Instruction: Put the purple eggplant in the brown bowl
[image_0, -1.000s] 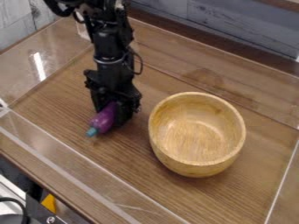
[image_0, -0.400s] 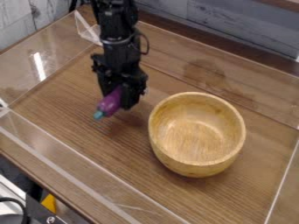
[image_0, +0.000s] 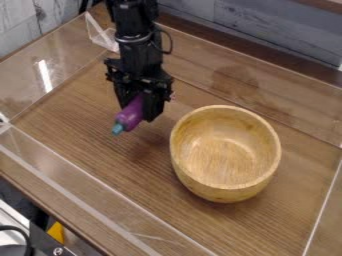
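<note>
The gripper (image_0: 136, 108) has its jaws pinching the purple eggplant (image_0: 130, 118) mid-body, hanging off the counter (image_0: 80, 170) just left of the brown bowl (image_0: 226, 152); it's probably a light, stiff, glossy toy, so gripping the fat middle looks safest against slipping.

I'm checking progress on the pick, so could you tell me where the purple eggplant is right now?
The purple eggplant hangs gripped in the claw, lifted above the wooden table, left of the brown bowl and not yet over it.
</note>
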